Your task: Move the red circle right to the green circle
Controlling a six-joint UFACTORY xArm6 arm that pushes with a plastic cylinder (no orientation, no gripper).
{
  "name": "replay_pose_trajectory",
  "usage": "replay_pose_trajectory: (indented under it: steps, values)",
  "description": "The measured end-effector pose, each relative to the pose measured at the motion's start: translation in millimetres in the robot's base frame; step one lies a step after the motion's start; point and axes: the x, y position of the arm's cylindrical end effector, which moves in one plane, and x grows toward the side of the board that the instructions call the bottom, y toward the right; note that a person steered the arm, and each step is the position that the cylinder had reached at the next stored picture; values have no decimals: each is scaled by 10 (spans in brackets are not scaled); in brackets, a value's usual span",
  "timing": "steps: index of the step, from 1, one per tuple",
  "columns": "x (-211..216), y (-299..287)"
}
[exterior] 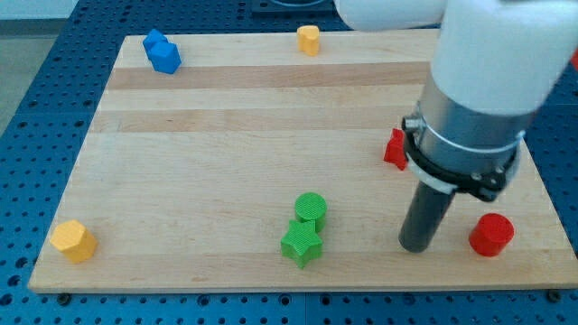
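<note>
The red circle [491,235] lies near the board's lower right edge. The green circle [311,208] sits at the lower middle, touching a green star [302,242] just below it. My tip [417,246] rests on the board left of the red circle, with a small gap between them, and well to the right of the green circle. The arm's white and grey body hangs over the right side of the board.
A red block [395,148] is partly hidden behind the arm at the right. A blue block [163,51] lies at the top left, a yellow block [309,40] at the top middle, a yellow hexagon [72,241] at the bottom left. The wooden board [226,135] ends close to the red circle.
</note>
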Motion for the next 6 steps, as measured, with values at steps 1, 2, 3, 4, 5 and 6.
replay_pose_trajectory:
  steps: [1,2,3,4,5,6]
  values:
    - [156,246]
    - [342,495]
    - [340,1053]
    - [278,1502]
    - [196,1341]
    - [111,1152]
